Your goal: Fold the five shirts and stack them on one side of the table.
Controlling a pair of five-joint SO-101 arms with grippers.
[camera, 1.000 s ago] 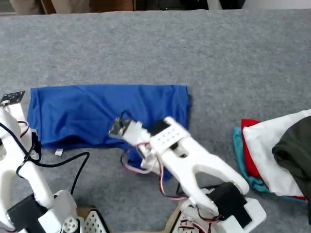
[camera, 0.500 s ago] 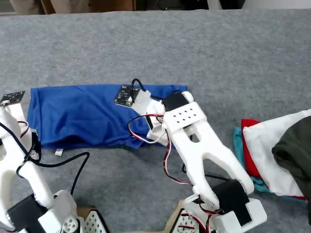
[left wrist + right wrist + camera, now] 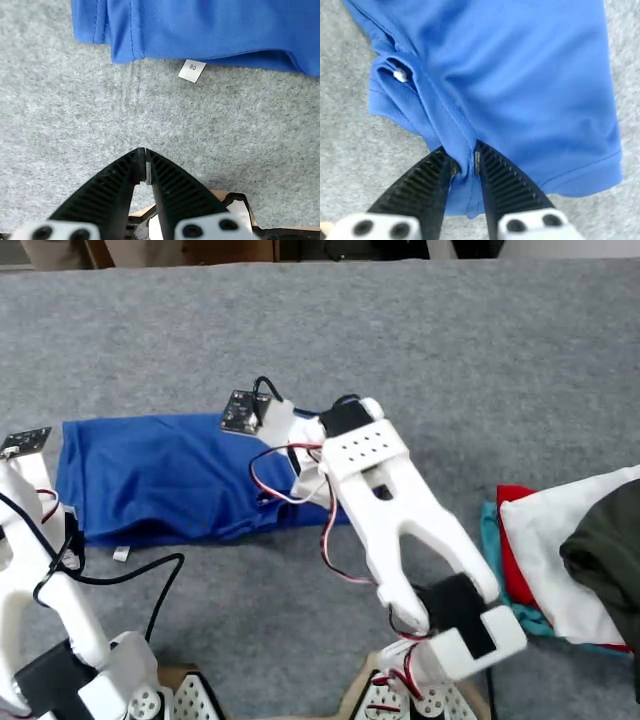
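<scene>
Pinching a seam of the blue shirt (image 3: 170,475) near the middle of the grey table (image 3: 450,350), set up for the next fold.

The right gripper (image 3: 465,161) is clamping a doubled, stitched edge of the shirt between its ribbed jaws. I'd guess it is taking the thick seam so that both layers travel together. The shirt is lying as a long band across the table's left half, with its right end under that arm. The left gripper (image 3: 144,161) is hanging closed on nothing over bare table, near the shirt's edge and its white size label (image 3: 192,71), seemingly parked clear of the fold. The pile of other shirts (image 3: 560,560) is sitting at the table's right edge, well apart, probably to leave working room.
</scene>
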